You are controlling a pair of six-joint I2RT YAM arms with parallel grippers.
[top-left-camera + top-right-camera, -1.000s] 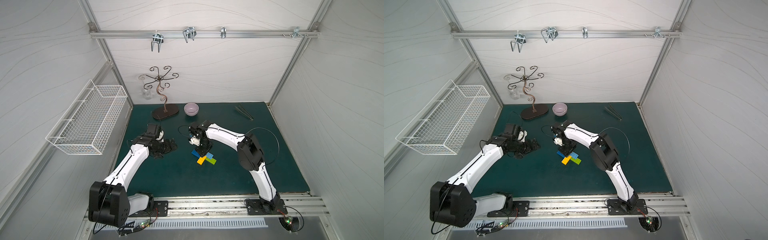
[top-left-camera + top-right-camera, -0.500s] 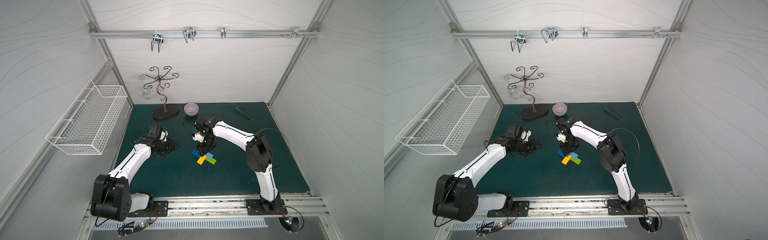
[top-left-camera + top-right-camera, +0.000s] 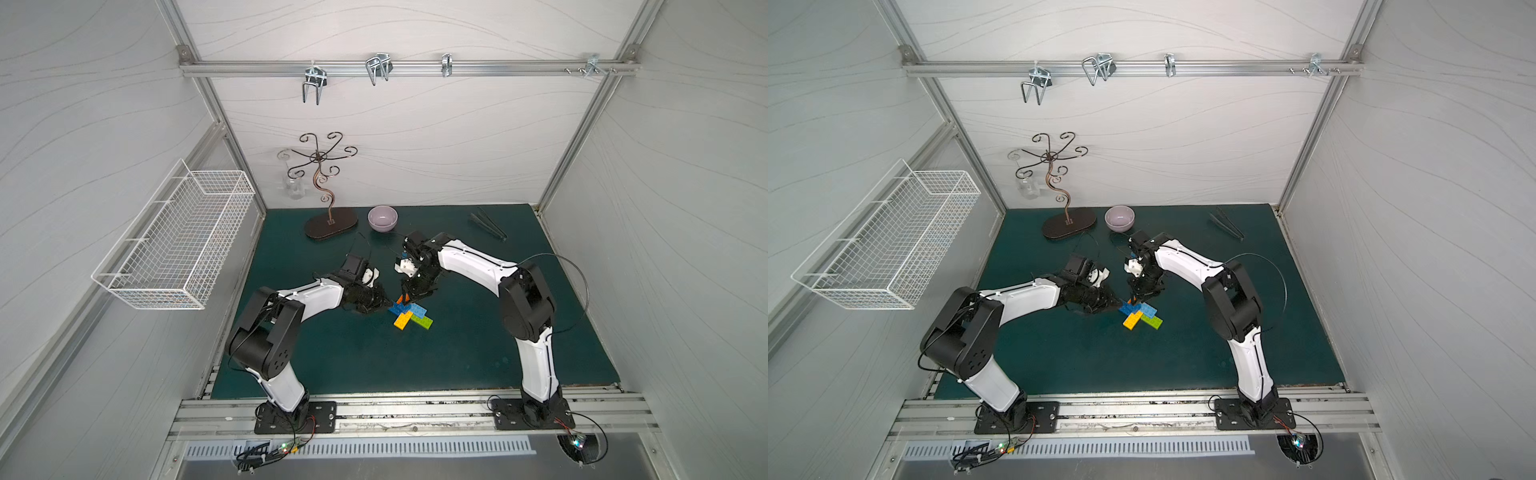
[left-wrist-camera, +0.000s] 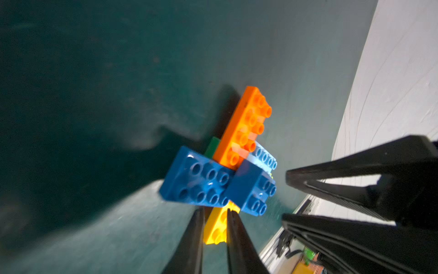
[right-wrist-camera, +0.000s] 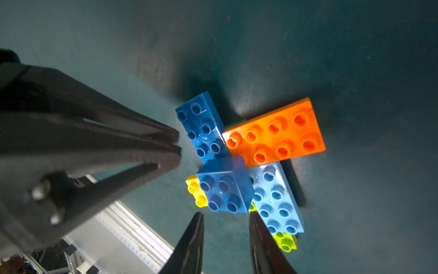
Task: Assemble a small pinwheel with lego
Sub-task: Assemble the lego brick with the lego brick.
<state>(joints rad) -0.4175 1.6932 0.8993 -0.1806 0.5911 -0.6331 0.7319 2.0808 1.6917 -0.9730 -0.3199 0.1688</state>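
Observation:
The pinwheel [image 3: 409, 314] [image 3: 1140, 314] lies flat on the green mat. A square blue brick [image 5: 225, 185] sits on its centre, over orange [image 5: 275, 135], dark blue [image 5: 201, 125], light blue [image 5: 275, 197], yellow [image 5: 195, 189] and lime [image 5: 285, 242] arms. A dark green brick [image 4: 212, 147] peeks out underneath. My left gripper [image 3: 387, 302] [image 4: 215, 211] is low beside the dark blue arm, its jaws a narrow slit apart and holding nothing. My right gripper [image 3: 409, 297] [image 5: 226, 214] hovers just above the centre brick, open and empty.
A lilac bowl [image 3: 382, 218], a curly metal stand [image 3: 330, 224] and black tongs [image 3: 488, 224] stand along the mat's back edge. A white wire basket [image 3: 178, 241] hangs on the left wall. The aluminium rail [image 3: 415, 409] runs along the front.
My left arm has swung right to the pinwheel and its jaws have closed from wide to a slit. The right gripper has stayed over the pinwheel and narrowed a little.

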